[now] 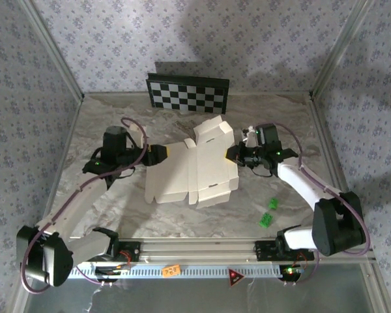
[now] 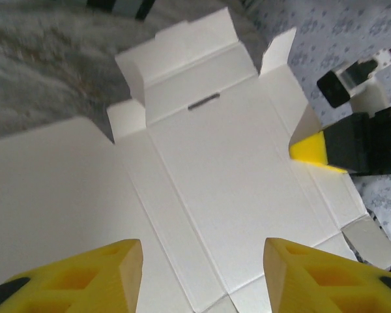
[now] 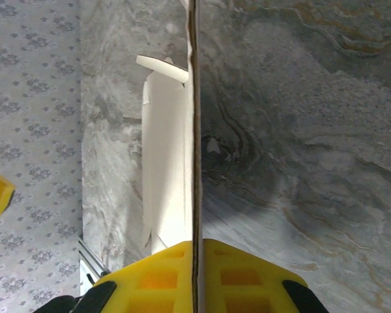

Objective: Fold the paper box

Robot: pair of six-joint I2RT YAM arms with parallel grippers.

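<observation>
One paper box (image 1: 192,173) on bench (image 1: 117,202), left pincer (image 1: 161,154) spread over it, right pincer (image 1: 233,154) pinching its edge, two green bits (image 1: 266,220)

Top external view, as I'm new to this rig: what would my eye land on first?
The cream-white paper box, partly unfolded with some flaps raised, lies in the middle of the table. The right hand pinches its right edge, while the left hand sits open at its left side. Behind them, a black-and-white checkerboard panel stands at the back.
</observation>
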